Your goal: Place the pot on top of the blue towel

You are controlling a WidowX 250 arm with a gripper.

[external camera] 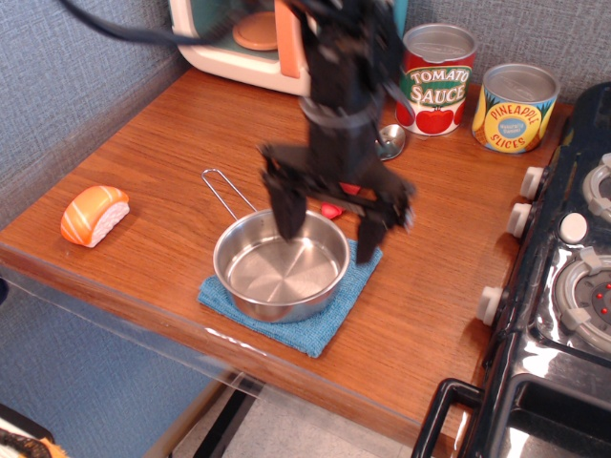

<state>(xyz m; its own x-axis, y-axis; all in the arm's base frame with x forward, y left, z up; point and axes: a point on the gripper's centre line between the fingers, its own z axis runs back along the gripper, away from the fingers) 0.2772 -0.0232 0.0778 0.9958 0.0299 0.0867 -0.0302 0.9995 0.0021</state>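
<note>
Observation.image looks down on a wooden bench (172, 162) beside a black stove (563, 286). On it the pot (281, 265) sits flat on the blue towel (320, 324), near the front edge, covering most of the cloth; its wire handle (224, 189) reaches back and to the left over bare wood. Above the pot's far rim hangs the tool (328, 224), blurred, its two fingers spread wide and gripping nothing: one finger (289, 210) points into the pot's back edge, the other is over the towel's right side. Whether either touches the pot I cannot tell. A piece of salmon sushi (94, 214) lies well to the left. Tomato sauce (437, 67) and pineapple slices (516, 107) cans stand at the back.
</note>
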